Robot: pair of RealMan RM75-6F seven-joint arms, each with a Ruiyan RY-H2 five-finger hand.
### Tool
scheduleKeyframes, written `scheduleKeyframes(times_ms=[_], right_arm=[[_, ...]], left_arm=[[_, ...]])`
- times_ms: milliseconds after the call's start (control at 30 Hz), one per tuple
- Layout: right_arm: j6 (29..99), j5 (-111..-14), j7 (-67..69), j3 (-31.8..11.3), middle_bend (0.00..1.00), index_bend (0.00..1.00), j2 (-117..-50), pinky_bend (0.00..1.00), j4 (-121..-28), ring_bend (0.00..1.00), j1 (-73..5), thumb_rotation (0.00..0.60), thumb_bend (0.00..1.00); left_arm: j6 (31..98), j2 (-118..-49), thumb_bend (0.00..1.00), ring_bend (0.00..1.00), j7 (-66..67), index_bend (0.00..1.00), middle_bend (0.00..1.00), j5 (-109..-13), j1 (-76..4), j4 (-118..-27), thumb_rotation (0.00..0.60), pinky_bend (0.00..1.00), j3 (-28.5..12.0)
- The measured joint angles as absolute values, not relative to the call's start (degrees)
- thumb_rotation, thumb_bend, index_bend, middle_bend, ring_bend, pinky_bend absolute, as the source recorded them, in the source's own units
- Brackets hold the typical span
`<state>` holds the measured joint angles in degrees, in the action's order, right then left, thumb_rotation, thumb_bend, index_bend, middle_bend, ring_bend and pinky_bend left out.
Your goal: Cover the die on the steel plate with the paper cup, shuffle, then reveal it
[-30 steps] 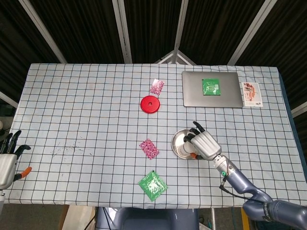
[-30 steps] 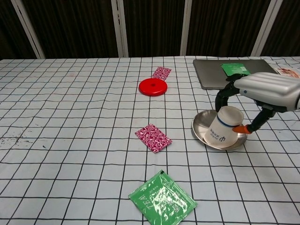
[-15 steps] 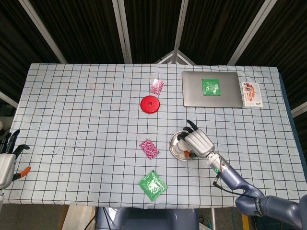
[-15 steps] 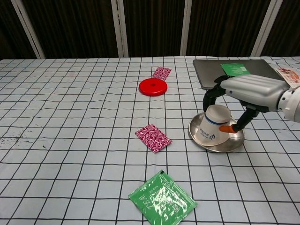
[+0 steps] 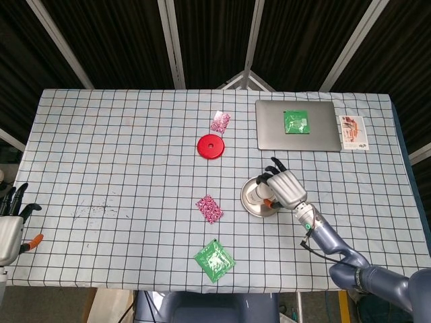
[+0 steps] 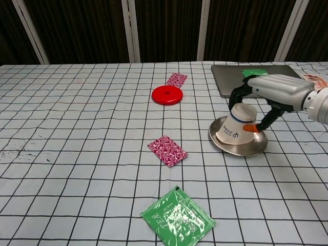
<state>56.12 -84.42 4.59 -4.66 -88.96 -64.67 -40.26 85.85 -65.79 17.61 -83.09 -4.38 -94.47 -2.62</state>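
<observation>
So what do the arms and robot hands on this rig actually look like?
The right robot hand has a silver-grey shell, black fingers and an orange-tipped thumb. Its arm is blue-grey with a small green light and a thin black cable near the wrist. The left robot hand looks alike: pale shell, black fingers, orange tip.

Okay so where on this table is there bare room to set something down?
The widest bare cloth is the left half, left of the red disc and the pink packets. The near-right corner is bare too. It is crowded around the steel plate, where the right hand holds the paper cup, and by the laptop.

Shiny steel plate (image 6: 241,147), matt paper cup (image 6: 237,126)
</observation>
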Motion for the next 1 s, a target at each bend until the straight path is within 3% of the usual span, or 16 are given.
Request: scheduleKeyframes(times_ms=[467,1000], right_arm=[[57.6,-86.2,7.2,-2.7,0.51,0.58,-87.5,0.0,-61.3,0.23,-38.5,0.6,0.42],[57.8,-88.6,7.6,-0.2,0.51,0.59,-85.2,0.0,-68.7,0.23,-37.7,0.6,0.42]], left_arm=[[85.5,-66.2,0.24,0.0,18.6,0.36,0.0,-83.4,-4.5,-94.7,0.6,0.13,-2.3],[85.4,-65.8,0.24,0.0,17.7,0.36,0.0,-83.9,-4.7,-94.8,0.6,0.13,-2.1]])
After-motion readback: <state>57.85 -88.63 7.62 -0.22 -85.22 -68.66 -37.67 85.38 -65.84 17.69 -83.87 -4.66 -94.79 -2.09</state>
